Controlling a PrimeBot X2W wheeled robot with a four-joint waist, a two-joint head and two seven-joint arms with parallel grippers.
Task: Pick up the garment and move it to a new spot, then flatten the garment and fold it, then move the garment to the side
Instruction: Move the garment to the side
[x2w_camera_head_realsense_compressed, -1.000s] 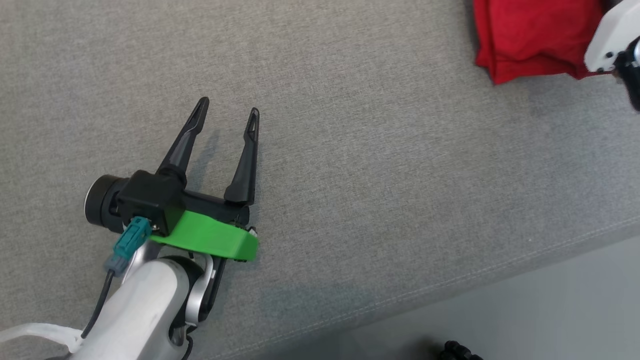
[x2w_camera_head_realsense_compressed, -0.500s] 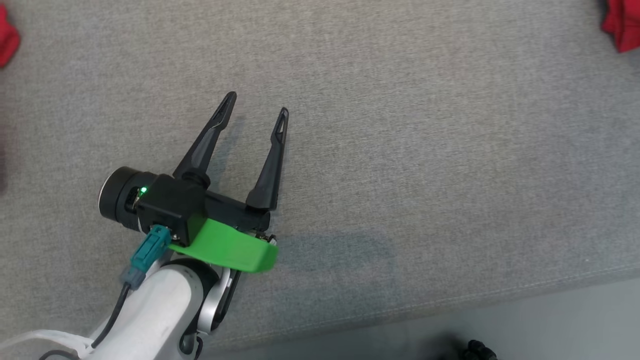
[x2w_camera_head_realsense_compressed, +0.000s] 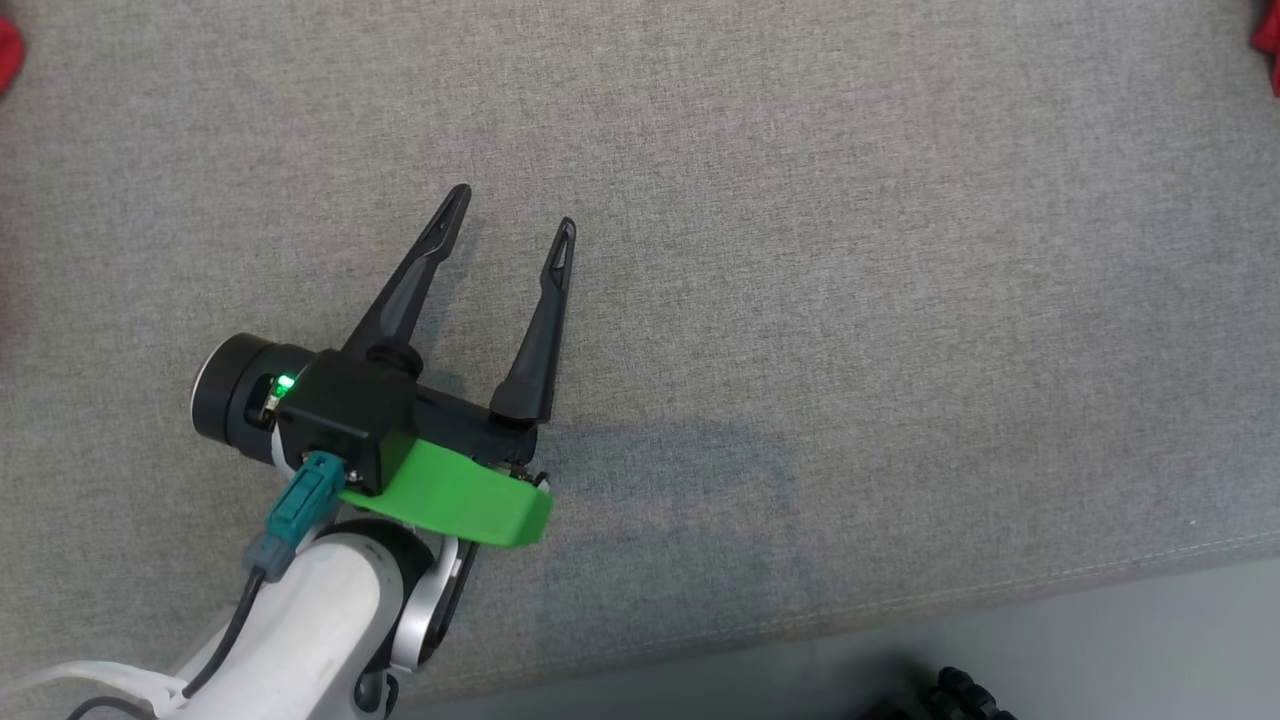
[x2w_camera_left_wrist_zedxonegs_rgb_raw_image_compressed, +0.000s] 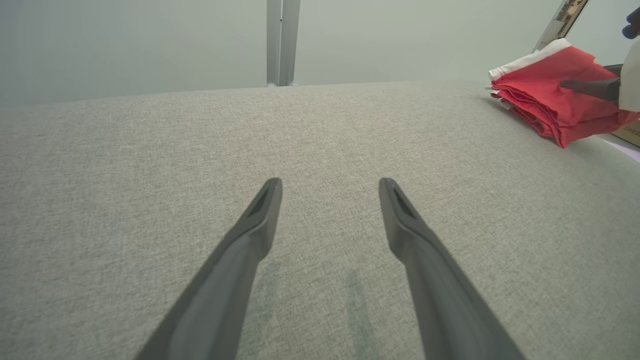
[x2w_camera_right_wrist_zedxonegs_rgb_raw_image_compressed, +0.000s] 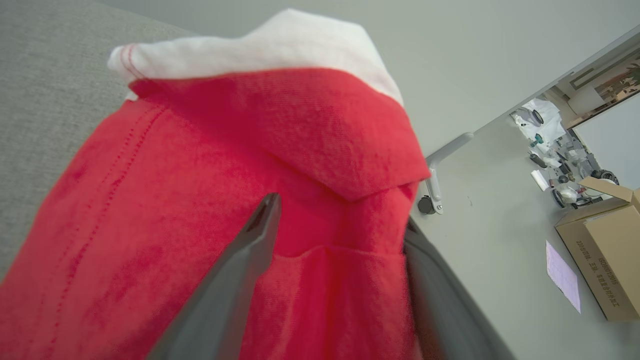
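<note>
Grey padded surface (x2w_camera_head_realsense_compressed: 850, 300): woven cloth, spread wide under both arms, with a stitched seam along its near edge.
Floor (x2w_camera_head_realsense_compressed: 1100, 650): pale and smooth, just past that seam.
Garment (x2w_camera_right_wrist_zedxonegs_rgb_raw_image_compressed: 225, 175): red with a white band along one edge, folded into a thick stack. From the left wrist view it lies at the far right end of the grey surface (x2w_camera_left_wrist_zedxonegs_rgb_raw_image_compressed: 550, 90), well apart from the left arm.
Cardboard box (x2w_camera_right_wrist_zedxonegs_rgb_raw_image_compressed: 600, 250): brown, flaps up, on the floor beyond the garment.
Left gripper (x2w_camera_head_realsense_compressed: 510, 212): fingers spread in a wide V over bare grey cloth with nothing between them; its shadow falls just beside it.
Right gripper (x2w_camera_right_wrist_zedxonegs_rgb_raw_image_compressed: 340, 215): at the garment with its fingers parted wide. One lies on top of the red cloth, the other is half hidden behind a fold, and I can see no pinch.
Green bracket (x2w_camera_head_realsense_compressed: 450, 495): bright plastic on the left wrist.
Green light (x2w_camera_head_realsense_compressed: 286, 382): a small lit dot on the wrist camera housing.
</note>
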